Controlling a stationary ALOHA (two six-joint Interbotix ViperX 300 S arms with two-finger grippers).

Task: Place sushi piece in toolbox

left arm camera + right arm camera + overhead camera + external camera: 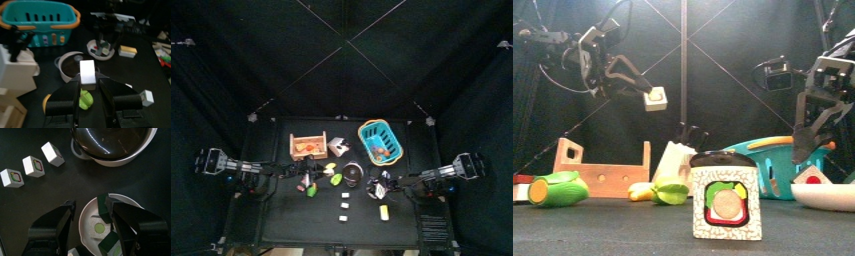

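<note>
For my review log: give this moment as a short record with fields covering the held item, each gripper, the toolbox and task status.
held item: white sushi piece
left gripper: shut on the sushi piece, raised above the table
right gripper: open, over a white plate of sushi
toolbox: wooden crate at table's left
task status: piece not yet in the toolbox

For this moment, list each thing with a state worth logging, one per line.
Left tool: closed on a white sushi piece, lifted above the table.
Right tool: open, hanging over the white plate, holding nothing.
Toolbox: upright, open-topped; sushi piece not yet inside.
Teal basket: upright, things inside.
White pot with dark lid: upright.
Front sushi piece: standing on the table.
</note>
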